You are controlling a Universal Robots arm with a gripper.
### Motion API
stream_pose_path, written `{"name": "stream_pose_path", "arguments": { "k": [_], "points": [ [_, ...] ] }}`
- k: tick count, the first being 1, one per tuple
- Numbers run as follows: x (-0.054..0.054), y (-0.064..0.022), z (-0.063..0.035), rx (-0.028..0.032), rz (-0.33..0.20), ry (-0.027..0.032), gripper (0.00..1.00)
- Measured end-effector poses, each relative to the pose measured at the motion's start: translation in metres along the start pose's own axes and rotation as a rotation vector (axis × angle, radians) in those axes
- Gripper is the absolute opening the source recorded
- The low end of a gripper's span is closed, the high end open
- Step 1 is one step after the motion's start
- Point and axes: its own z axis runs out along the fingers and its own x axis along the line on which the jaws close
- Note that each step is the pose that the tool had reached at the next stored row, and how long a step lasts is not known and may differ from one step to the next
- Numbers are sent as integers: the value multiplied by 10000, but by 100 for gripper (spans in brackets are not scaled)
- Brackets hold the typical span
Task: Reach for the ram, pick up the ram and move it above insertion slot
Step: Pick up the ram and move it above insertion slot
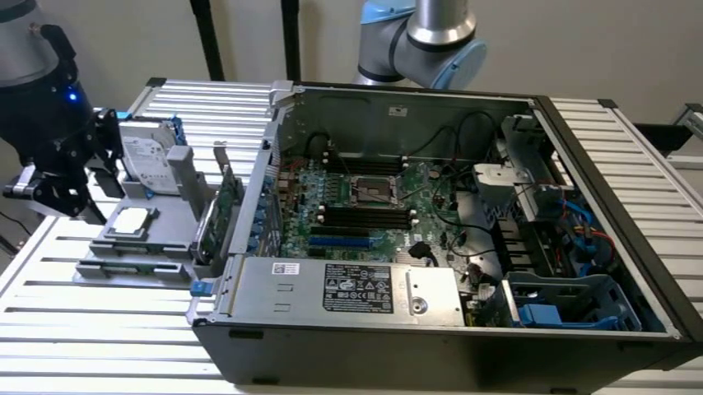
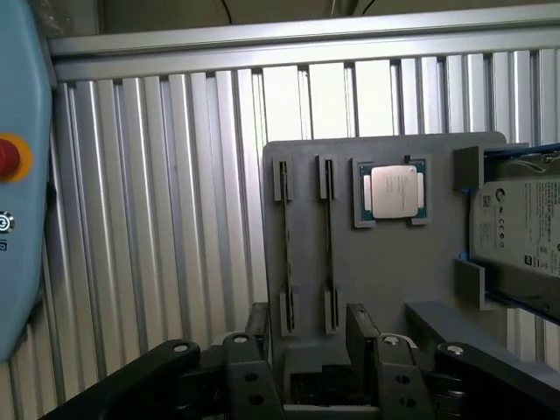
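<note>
While gripper (image 2: 311, 325) hovers: jaws spread, empty.
Ram (image 2: 329, 247): stands on edge in holder (image 2: 394, 280); centre over one stick, descend straight.

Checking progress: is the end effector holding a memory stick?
No; the end effector is open and empty, and two memory sticks stand in the grey holder.

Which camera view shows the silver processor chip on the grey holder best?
The wrist view: it looks straight down on the processor chip, whole and unobstructed. The exterior view shows the same chip at a slant, from the side.
</note>
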Motion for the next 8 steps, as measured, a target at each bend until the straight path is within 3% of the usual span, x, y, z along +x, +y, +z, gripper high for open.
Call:
{"name": "stream_pose_path", "arguments": {
  "k": [8],
  "points": [
    [6, -3, 146, 0, 0, 0, 48]
  ]
}}
